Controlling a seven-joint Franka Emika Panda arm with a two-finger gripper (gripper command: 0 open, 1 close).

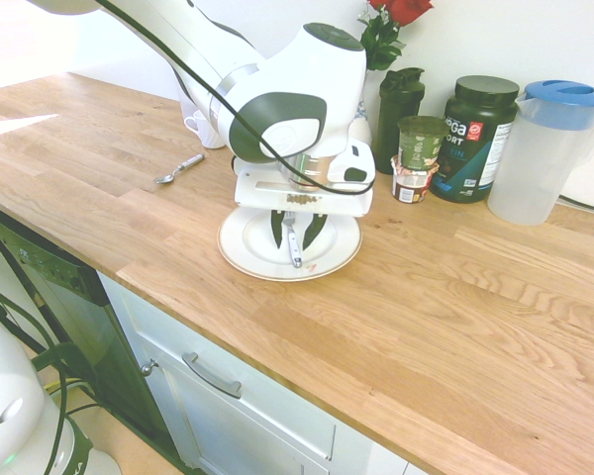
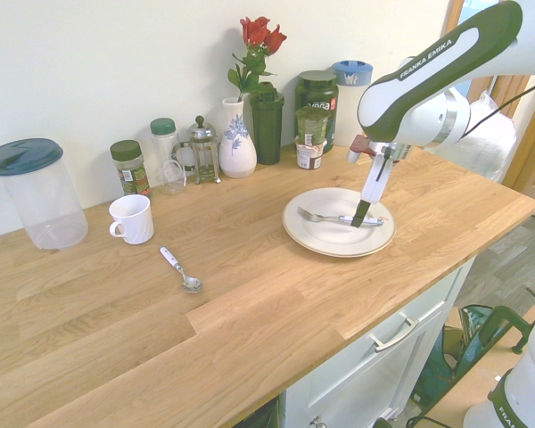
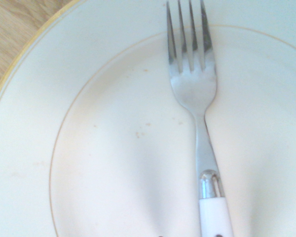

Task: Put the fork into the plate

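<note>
The fork lies flat in the white plate with the thin gold rim, its tines pointing across the middle of the plate. From the other side, the fork rests in the plate near the counter's front edge. My gripper points straight down over the fork's pale handle, one dark finger on each side of it with a gap showing, so it is open. In the second exterior view the gripper has its tips just above the plate. The wrist view shows the fork lying on the plate.
A silver spoon lies on the wooden counter beyond the plate, near a white mug. Along the back wall stand a vase with roses, dark jars, a French press and clear pitchers.
</note>
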